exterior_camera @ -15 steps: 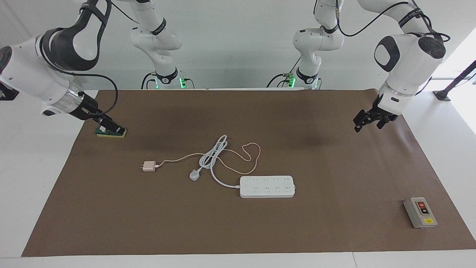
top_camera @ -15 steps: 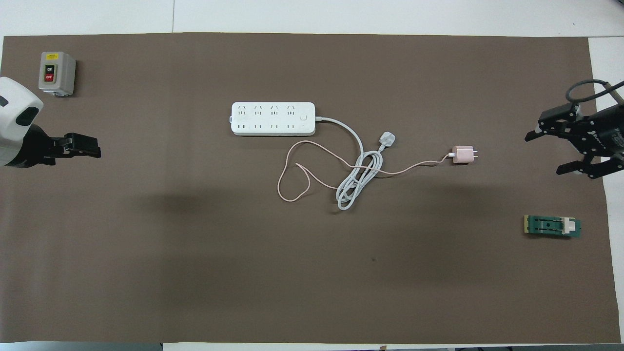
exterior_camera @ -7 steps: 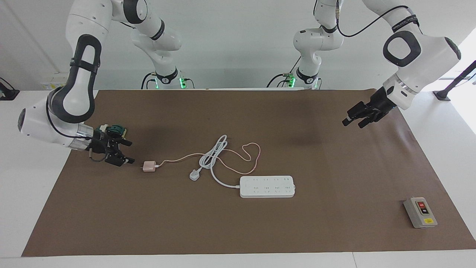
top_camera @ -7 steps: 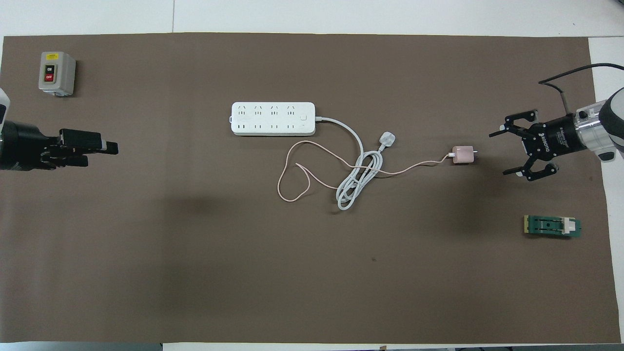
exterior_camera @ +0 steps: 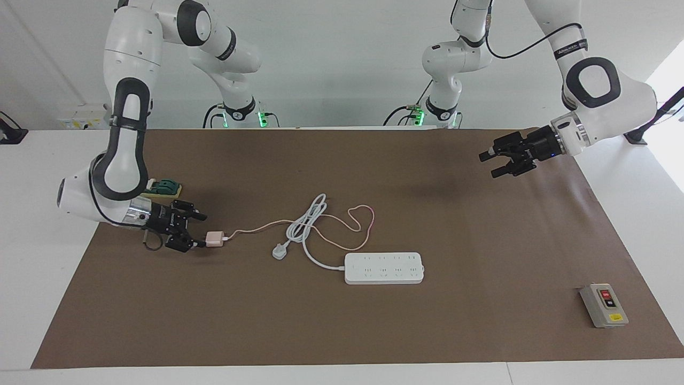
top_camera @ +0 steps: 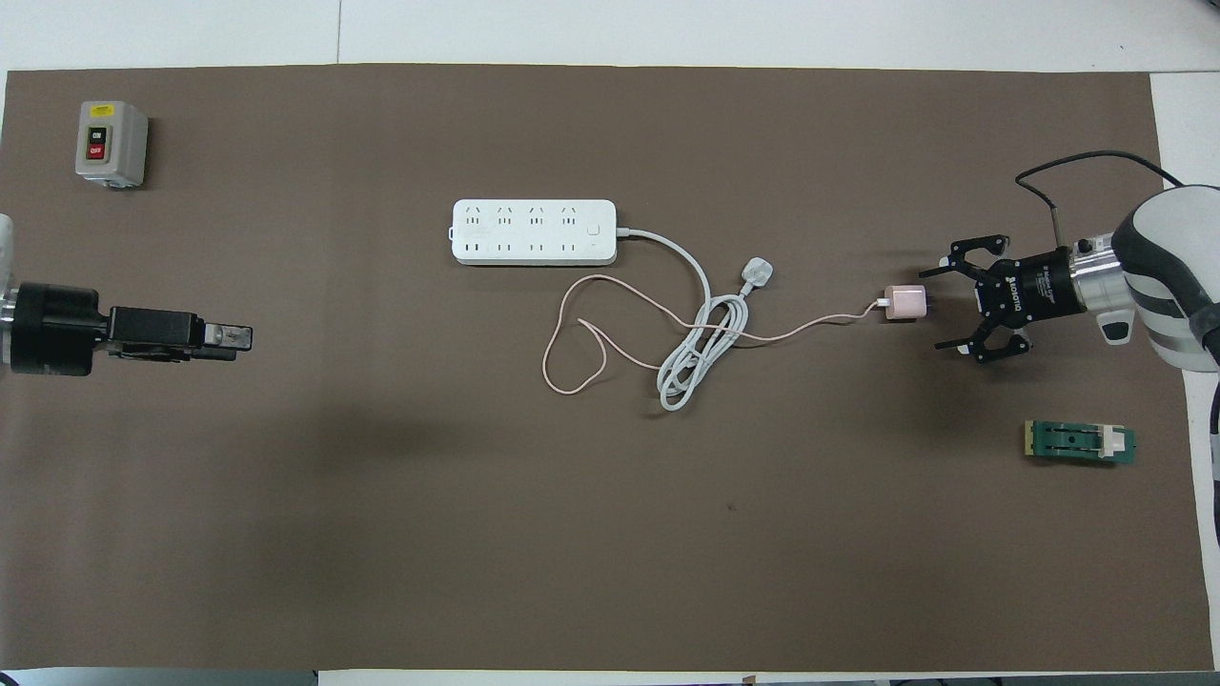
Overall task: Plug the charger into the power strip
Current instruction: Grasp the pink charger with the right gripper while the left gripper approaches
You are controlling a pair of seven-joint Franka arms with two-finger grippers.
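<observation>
Right gripper [exterior_camera: 197,231] has closed in low on charger [exterior_camera: 215,238] in 1 s, fingers spread, tips at prong end, no grasp yet. Charger lies toward right arm's end from power strip [exterior_camera: 383,268], unplugged. Left gripper [exterior_camera: 494,163] waits aloft toward left arm's end from power strip, fingers wide open.

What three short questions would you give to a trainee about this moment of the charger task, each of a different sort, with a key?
1. True or false: the charger is already plugged into the power strip.
2. Which arm has its hand low at the charger's prong end? A) left B) right C) neither
3. Fill in: the grey switch box lies toward the ____ arm's end of the table.

Key:
1. False. The charger lies on the mat, apart from the power strip.
2. B. The right hand is open, just short of the charger.
3. left
</observation>
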